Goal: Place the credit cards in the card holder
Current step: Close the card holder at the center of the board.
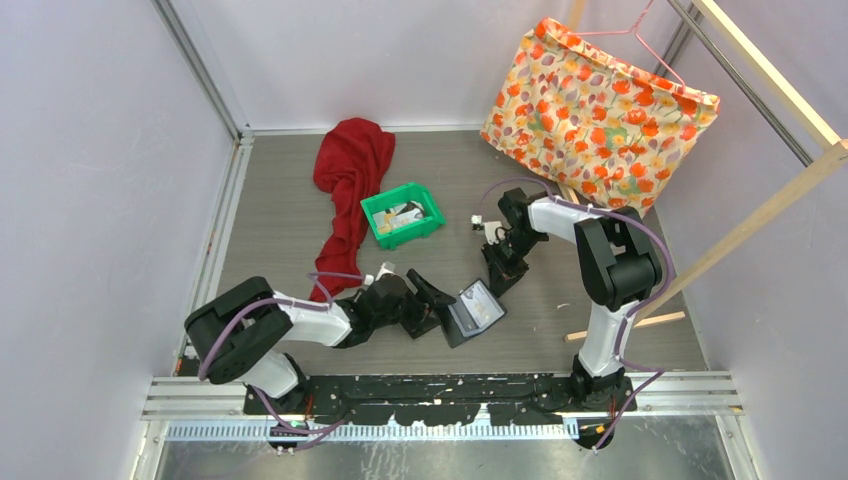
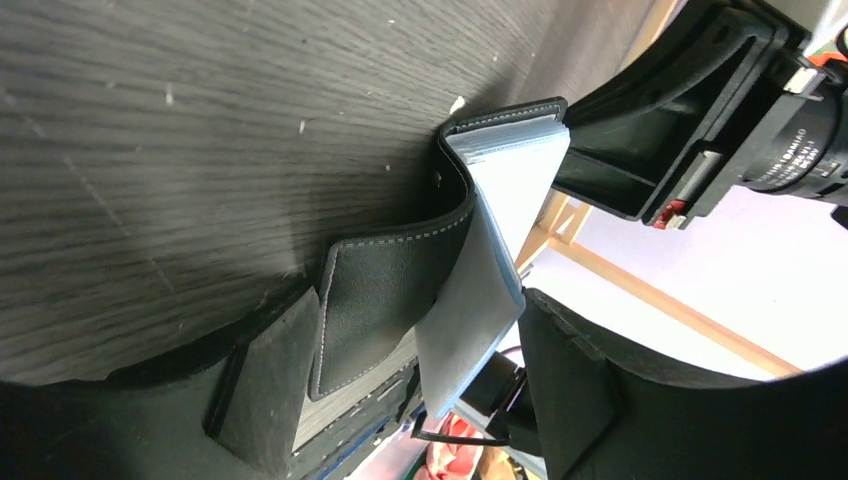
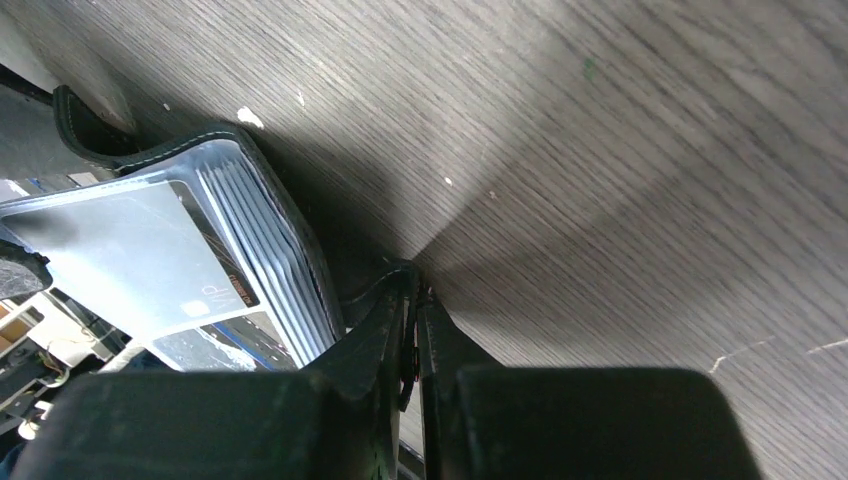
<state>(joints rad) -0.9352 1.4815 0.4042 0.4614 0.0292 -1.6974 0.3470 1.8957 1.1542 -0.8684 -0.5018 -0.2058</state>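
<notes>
Closest in, the right gripper (image 3: 412,290) has its two fingers pressed together on the black cover edge of the card holder (image 3: 200,230). The holder spreads to their left with its pale pockets fanned and a grey card (image 3: 130,250) in the front sleeve. The left gripper (image 2: 410,310) stands spread, its fingers (image 2: 265,380) either side of the holder's black flap and hanging pockets, the flap touching one pad. From above, the holder sits between both grippers on the table (image 1: 280,200), with the green bin (image 1: 372,212) well apart

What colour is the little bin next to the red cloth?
The bin is green; top view shows it best.
</notes>
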